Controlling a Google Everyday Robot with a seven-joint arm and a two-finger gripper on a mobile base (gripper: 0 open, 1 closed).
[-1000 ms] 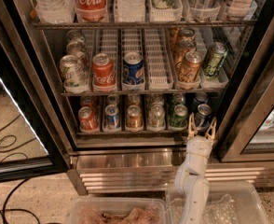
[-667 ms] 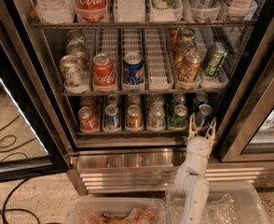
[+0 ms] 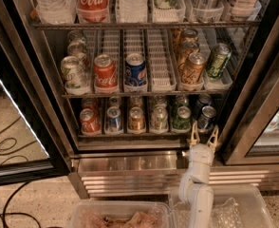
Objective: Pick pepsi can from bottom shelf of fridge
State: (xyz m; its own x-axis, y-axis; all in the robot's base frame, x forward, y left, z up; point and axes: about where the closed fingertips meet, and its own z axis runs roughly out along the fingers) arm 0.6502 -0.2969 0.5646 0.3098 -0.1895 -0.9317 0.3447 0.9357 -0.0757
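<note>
Camera view: the only view.
Can: we find the pepsi can (image 3: 207,117) upright at the front of the bottom shelf (image 3: 144,134), second from left, just beside a red can.
Handling: we judge it rigid but thin-walled, smooth, and perhaps slick with cold. If full it has some weight. It is best gripped across the mid-body.
Gripper: the gripper (image 3: 203,137) sits at the shelf's front edge, well to the right of the can. Its fingers are apart, and we see nothing held or touched.

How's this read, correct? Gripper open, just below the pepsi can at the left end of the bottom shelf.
Wrong. In the camera view the pepsi can sits second from left on the bottom shelf. The gripper is open, well to the right of it.
</note>
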